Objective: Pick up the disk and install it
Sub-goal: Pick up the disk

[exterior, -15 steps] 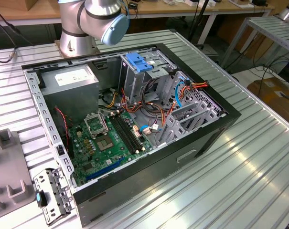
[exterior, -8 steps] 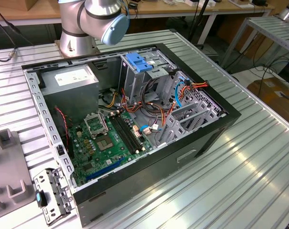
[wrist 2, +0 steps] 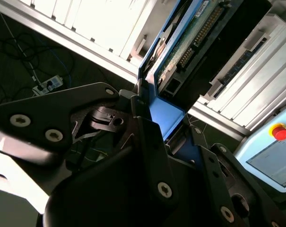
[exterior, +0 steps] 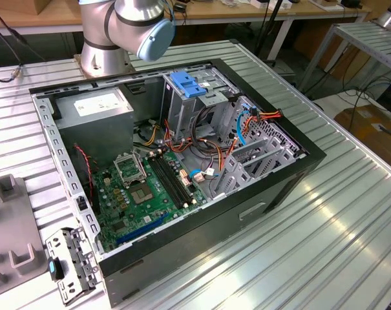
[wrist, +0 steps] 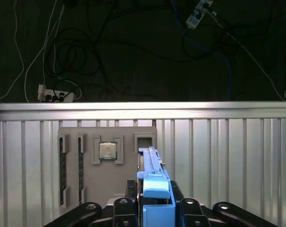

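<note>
Gripper [wrist: 155, 202] shut on the blue end tab of the disk [wrist: 153, 163]. Carried on edge, long axis pointing straight out from the fingers, at the grey parts tray [wrist: 86, 170] on ribbed table [wrist: 228, 161].

The disk [wrist: 154, 187], a flat, dark rectangular hard drive in a bright blue plastic carrier, stands edge-on at the centre of the first wrist view. In the second wrist view the disk [wrist 2: 190, 42] shows its green circuit board and connector, its blue end tab clamped in the gripper [wrist 2: 165, 124].
</note>
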`<state>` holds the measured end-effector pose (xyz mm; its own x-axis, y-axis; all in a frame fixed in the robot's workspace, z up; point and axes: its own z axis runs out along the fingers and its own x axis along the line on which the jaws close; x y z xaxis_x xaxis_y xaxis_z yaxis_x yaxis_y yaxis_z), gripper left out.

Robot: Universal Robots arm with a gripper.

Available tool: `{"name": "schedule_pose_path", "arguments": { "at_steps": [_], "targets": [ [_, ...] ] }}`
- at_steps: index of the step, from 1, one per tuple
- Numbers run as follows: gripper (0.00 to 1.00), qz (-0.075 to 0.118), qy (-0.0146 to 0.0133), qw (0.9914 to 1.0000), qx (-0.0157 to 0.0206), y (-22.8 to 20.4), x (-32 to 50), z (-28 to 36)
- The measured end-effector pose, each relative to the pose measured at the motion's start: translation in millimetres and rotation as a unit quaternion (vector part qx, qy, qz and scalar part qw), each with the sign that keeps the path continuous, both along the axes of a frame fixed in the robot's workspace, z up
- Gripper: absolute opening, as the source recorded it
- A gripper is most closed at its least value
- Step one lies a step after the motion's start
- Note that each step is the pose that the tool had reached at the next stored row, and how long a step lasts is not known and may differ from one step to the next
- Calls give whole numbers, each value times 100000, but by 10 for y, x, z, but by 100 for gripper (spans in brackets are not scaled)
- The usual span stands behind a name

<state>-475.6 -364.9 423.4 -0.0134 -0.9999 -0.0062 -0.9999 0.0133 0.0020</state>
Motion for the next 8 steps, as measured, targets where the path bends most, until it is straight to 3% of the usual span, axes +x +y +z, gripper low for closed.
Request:
{"name": "schedule_pose_path", "arguments": {
  "at_steps": [8],
  "targets": [
    [37,1,13,100000,0,0,0,43]
  ]
}}
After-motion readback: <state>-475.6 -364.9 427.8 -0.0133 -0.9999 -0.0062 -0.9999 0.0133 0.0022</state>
